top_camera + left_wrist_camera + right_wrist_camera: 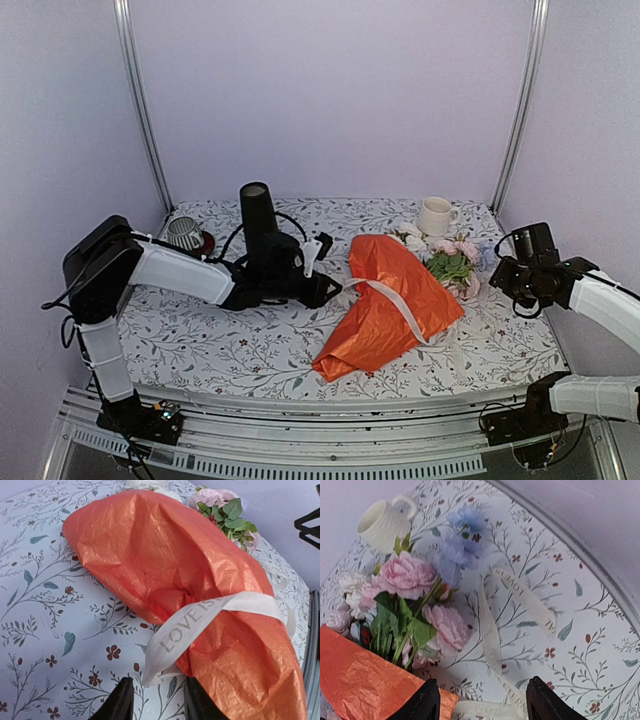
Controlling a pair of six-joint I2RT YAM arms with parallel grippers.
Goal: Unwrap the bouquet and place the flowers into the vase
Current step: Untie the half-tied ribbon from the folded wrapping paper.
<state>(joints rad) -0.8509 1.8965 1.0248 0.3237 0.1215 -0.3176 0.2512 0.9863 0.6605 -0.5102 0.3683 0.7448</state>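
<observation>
At the middle of the tabletop (250, 340), leaning into its right half, the bouquet (385, 310) lies flat on its side. Its orange cone tip is aimed at the near edge, and the flowers (450, 262) spill toward the far right corner, just short of the white mug (434, 216). That lie looks deliberate: it puts the pale ribbon (200, 617), wound round the paper's waist, within reach from both sides. The left arm's fingers (119, 704) sit low at the bouquet's left flank, parted with nothing between them, and the ribbon's loose end hangs just ahead of the gap. The right arm's fingers (422, 702) stand wide apart near the right edge, empty too. A ribbon tail lies on the tabletop in the gap ahead of them, with the pink roses just beyond. The vase (258, 215) stands upright toward the far left, behind the left arm and well apart from the flowers. The paper is on and nothing is unwrapped yet.
</observation>
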